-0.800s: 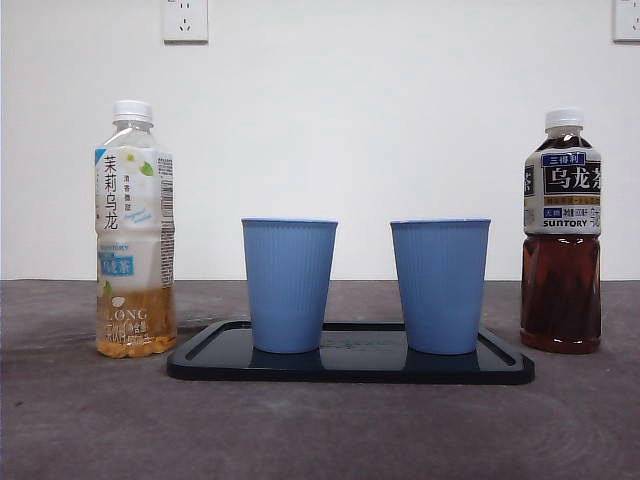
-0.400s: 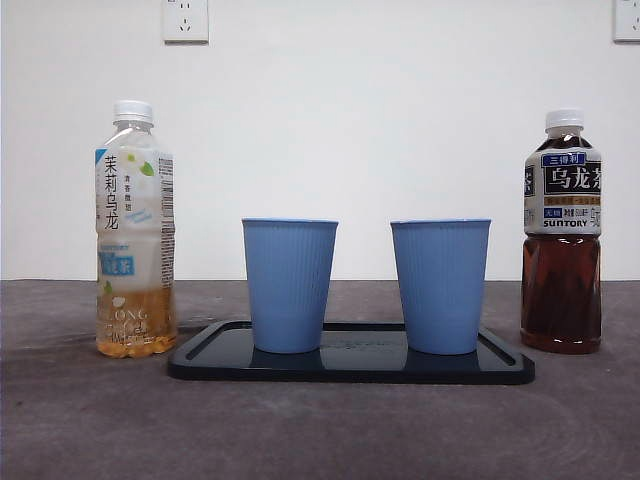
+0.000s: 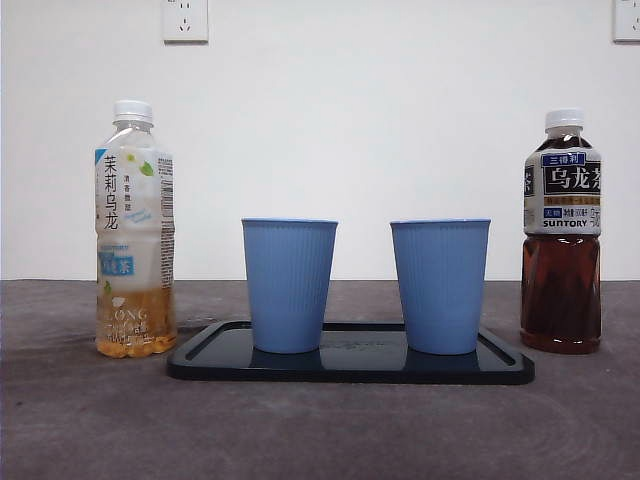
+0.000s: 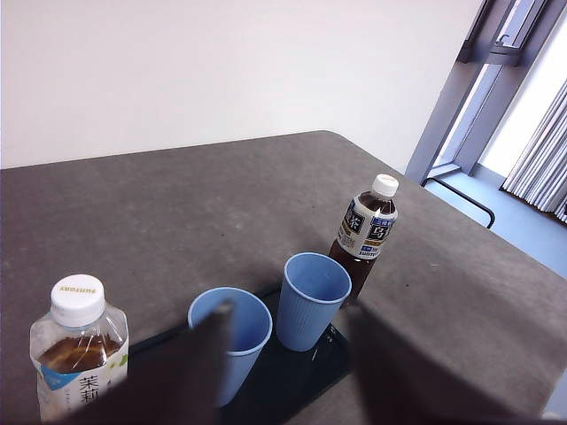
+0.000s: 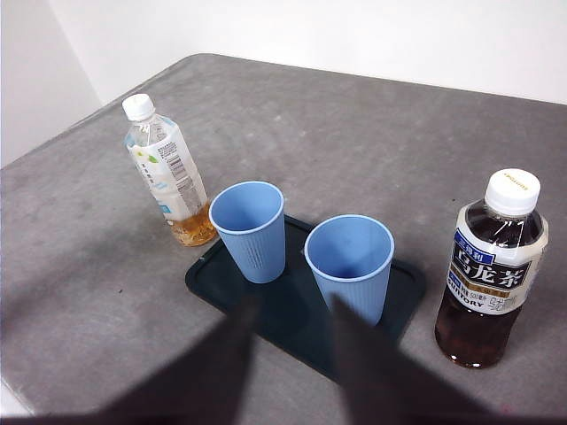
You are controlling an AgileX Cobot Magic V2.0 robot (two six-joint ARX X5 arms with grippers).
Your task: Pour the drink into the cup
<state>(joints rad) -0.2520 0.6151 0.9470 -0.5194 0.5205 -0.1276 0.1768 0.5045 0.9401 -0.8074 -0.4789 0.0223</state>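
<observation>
Neither arm appears in the front view; each gripper is seen only through its own wrist camera, as blurred dark jaws rising out of focus. The left gripper (image 4: 283,372) hangs high above the table with its jaws partly open and holding nothing, one jaw smearing across the near blue cup and the tray beneath it. The right gripper (image 5: 292,354) also hangs high, jaws parted and empty, their blurred shapes covering the tray's near edge. On the grey table (image 3: 320,430) a dark tray (image 3: 350,362) carries two blue ribbed cups standing upright and just apart: the left cup (image 3: 289,285) and the right cup (image 3: 440,285), both looking empty from above. A pale jasmine tea bottle (image 3: 134,230), capped and only about a quarter full, stands upright just beside the tray's left end. A dark oolong tea bottle (image 3: 562,232), capped and nearly full, stands upright near the tray's right end. Two wall sockets (image 3: 185,20) are cut off by the picture's top edge.
</observation>
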